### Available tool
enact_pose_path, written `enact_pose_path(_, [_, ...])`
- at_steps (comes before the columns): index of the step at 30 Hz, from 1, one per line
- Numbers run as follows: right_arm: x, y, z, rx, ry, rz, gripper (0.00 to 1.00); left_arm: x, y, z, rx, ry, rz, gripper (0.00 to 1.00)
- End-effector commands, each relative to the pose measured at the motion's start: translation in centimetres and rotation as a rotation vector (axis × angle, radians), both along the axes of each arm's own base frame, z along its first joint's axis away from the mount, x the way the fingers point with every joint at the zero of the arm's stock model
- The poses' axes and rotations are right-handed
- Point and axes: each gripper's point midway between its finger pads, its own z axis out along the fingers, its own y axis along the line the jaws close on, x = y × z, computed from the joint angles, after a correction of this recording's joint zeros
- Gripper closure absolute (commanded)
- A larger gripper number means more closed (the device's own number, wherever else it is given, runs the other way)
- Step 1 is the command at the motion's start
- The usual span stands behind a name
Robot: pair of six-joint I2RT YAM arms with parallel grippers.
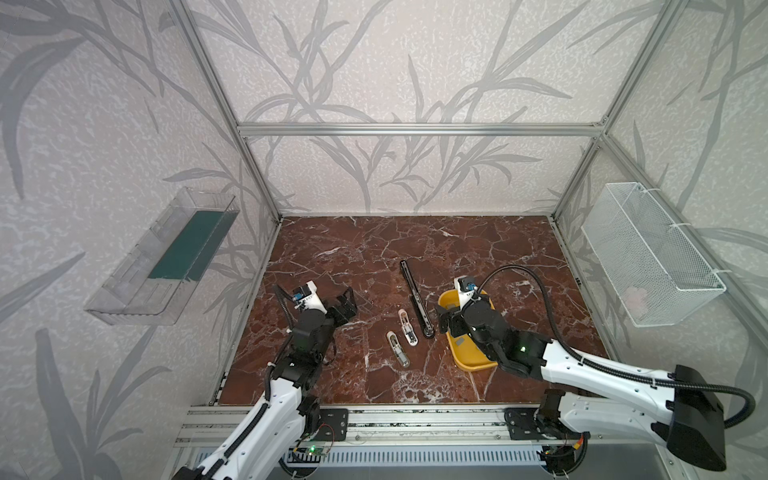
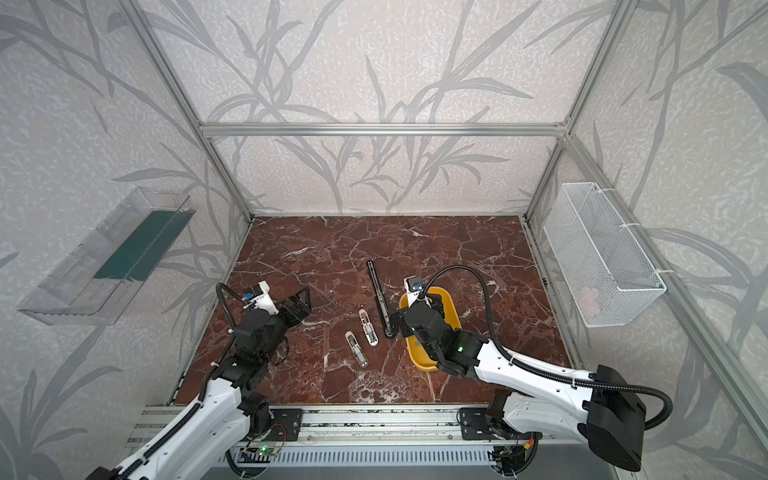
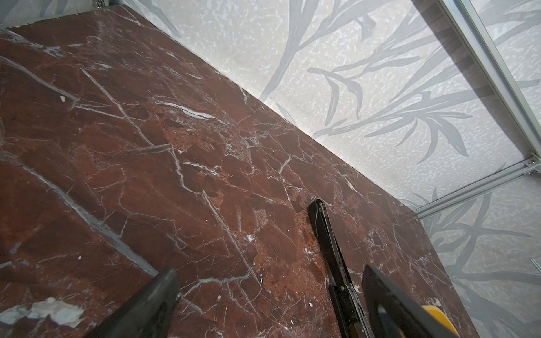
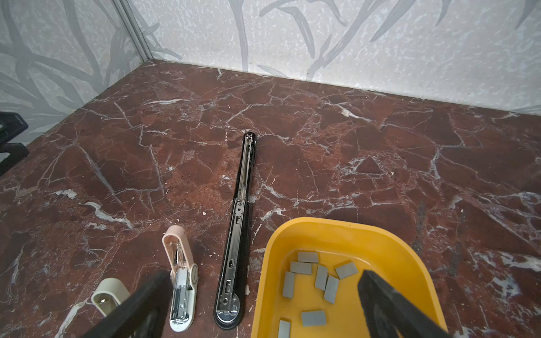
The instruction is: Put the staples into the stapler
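Both stood open and empty: left gripper (image 3: 270, 270) at 9 o'clock, right gripper (image 4: 265, 275) over the yellow tray (image 4: 322, 225) of staples (image 4: 322, 276) beside the black stapler (image 4: 237, 234).

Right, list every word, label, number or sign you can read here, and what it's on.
No text can be read anywhere.
Pink stapler: round emblem, too blurred to read.
Black stapler: faint marking, too small to read.
Staples, yellow tray: no print visible.
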Motion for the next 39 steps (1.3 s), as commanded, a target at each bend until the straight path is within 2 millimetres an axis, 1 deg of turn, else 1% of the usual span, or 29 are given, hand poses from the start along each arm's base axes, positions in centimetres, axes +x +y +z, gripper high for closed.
enact_pose_path(1, [0.3,-0.7,2.2,-0.014,-0.035,-0.02,0.01,0.1,0.5,0.5,0.013,-0.027,0.023,0.03])
enact_pose_path(4, [1.1,-2.6,2.3,-0.01,-0.031,-0.149,0.01,0.1,0.7,0.2,0.017,-0.021,0.03,0.03])
enact_pose_path(6, [1.3,-3.1,2.8,0.001,-0.043,-0.185,0.01,0.2,0.6,0.4,0.017,-0.026,0.027,0.03])
enact_pose_path(8, [1.4,-2.7,3.4,0.014,-0.07,-0.151,0.01,0.2,0.6,0.5,0.027,-0.023,0.023,0.03])
enact_pose_path(11, [1.3,-1.6,3.6,0.087,-0.044,-0.052,0.01,0.1,0.7,0.5,0.025,-0.02,0.029,0.02])
enact_pose_path(13, [1.5,-2.7,3.4,0.112,-0.034,-0.089,0.01,0.2,0.4,0.6,0.025,-0.026,0.014,0.03])
enact_pose_path(16, [1.6,-3.8,3.6,0.078,-0.066,-0.086,0.01,0.2,-0.4,0.6,0.041,-0.003,-0.04,0.03])
enact_pose_path(18, [1.9,-5.2,2.7,0.086,0.015,-0.127,0.01,0.4,-1.6,0.7,0.043,0.008,-0.102,0.04])
enact_pose_path(21, [2.0,-5.3,0.7,0.061,0.192,-0.076,0.01,0.9,-3.5,0.9,0.038,0.007,-0.2,0.07])
enact_pose_path(22, [2.1,-5.5,0.1,0.041,0.219,-0.094,0.01,1.0,-4.0,0.9,0.038,0.011,-0.223,0.08])
enact_pose_path(23, [2.2,-5.5,-0.6,0.021,0.234,-0.102,0.06,1.2,-4.5,0.8,0.041,0.018,-0.246,0.08])
enact_pose_path(24, [2.3,-5.4,-1.2,0.02,0.24,-0.099,0.21,1.3,-5.0,0.8,0.043,0.024,-0.268,0.08])
enact_pose_path(25, [2.3,-5.2,-2.0,0.031,0.25,-0.099,0.37,1.4,-5.4,0.8,0.048,0.026,-0.286,0.08])
enact_pose_path(26, [2.3,-5.0,-2.7,0.047,0.264,-0.1,0.47,1.4,-5.9,0.7,0.057,0.032,-0.306,0.08])
enact_pose_path(28, [2.4,-4.2,-3.4,0.067,0.282,-0.085,0.49,1.5,-6.7,0.6,0.086,0.043,-0.335,0.08])
enact_pose_path(30, [2.7,-3.9,-4.1,0.051,0.309,-0.091,0.54,1.5,-7.4,0.6,0.12,0.053,-0.352,0.08])
enact_pose_path(31, [2.8,-3.8,-4.5,0.044,0.324,-0.094,0.58,1.4,-7.8,0.6,0.135,0.055,-0.362,0.08])
enact_pose_path(33, [3.0,-3.9,-5.8,0.026,0.363,-0.126,0.69,1.4,-8.6,0.5,0.17,0.057,-0.381,0.08])
enact_pose_path(34, [3.1,-3.9,-6.4,0.016,0.382,-0.136,0.72,1.3,-8.9,0.4,0.187,0.062,-0.392,0.09])
enact_pose_path(36, [3.2,-4.2,-7.7,-0.028,0.43,-0.17,0.74,1.3,-9.6,0.3,0.214,0.066,-0.406,0.08])
enact_pose_path(39, [3.5,-4.8,-8.6,-0.078,0.46,-0.216,0.75,1.4,-10.2,0.2,0.227,0.076,-0.429,0.08])
